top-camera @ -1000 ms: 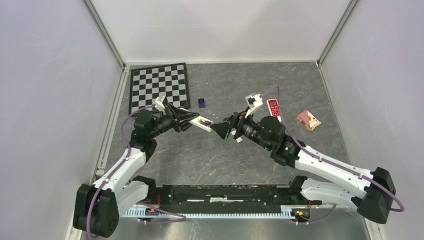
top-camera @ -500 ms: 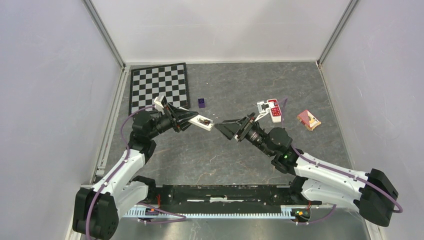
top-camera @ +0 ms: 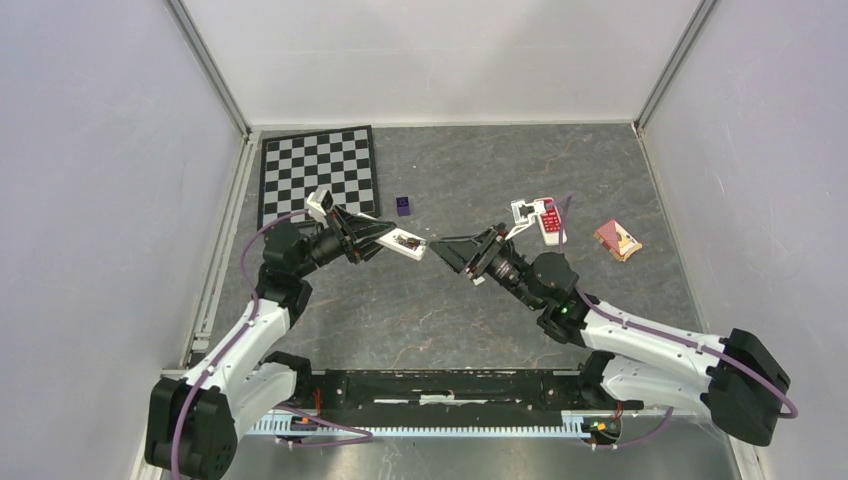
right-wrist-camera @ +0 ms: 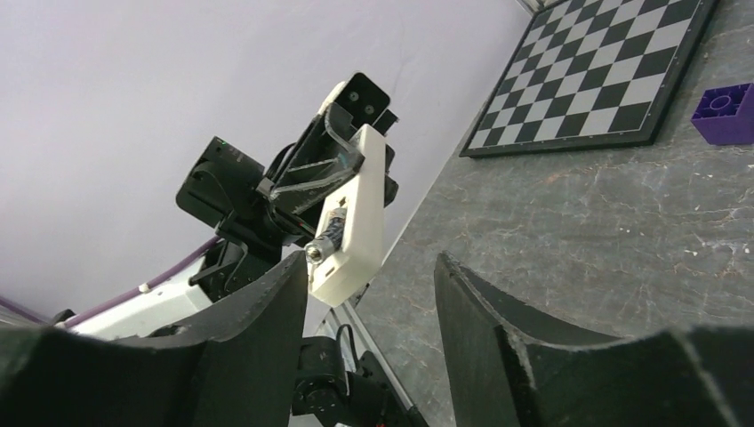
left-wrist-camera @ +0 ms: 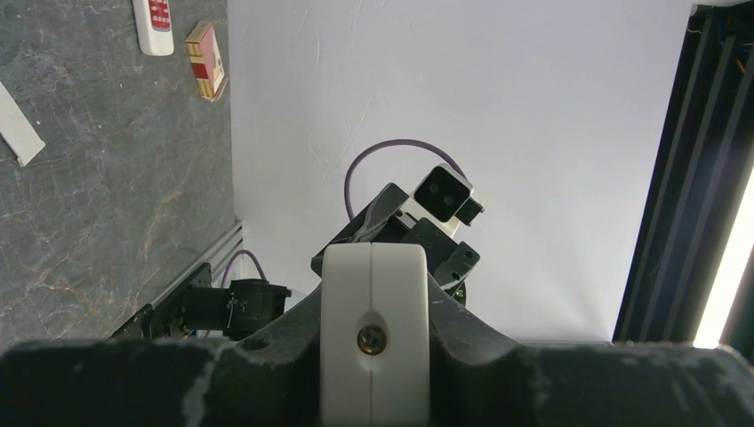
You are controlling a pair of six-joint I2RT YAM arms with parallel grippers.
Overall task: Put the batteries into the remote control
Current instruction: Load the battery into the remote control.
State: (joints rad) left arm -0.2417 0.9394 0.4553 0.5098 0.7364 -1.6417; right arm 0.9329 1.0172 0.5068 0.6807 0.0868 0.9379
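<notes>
My left gripper [top-camera: 383, 239] is shut on the white remote control [top-camera: 403, 243] and holds it above the table, its free end pointing right. The left wrist view looks along the remote [left-wrist-camera: 373, 338], clamped between the jaws. A dark brownish battery [right-wrist-camera: 331, 233] lies in the remote's [right-wrist-camera: 356, 222] open compartment, its metal tip near the free end. My right gripper [top-camera: 446, 248] faces that end from the right, open. In the right wrist view its fingers [right-wrist-camera: 276, 302] have nothing between them, and the remote's end is just beyond the left fingertip.
A chessboard [top-camera: 318, 172] lies at the back left with a small purple cube [top-camera: 403, 206] to its right. A red-faced remote [top-camera: 548, 220] and a red packet [top-camera: 618, 240] sit at the right. A flat white strip [left-wrist-camera: 18, 116] lies on the grey table.
The right arm turned its wrist, keeping the gripper level with the remote's free end, and its jaws narrowed a little. The left arm and remote stayed put.
</notes>
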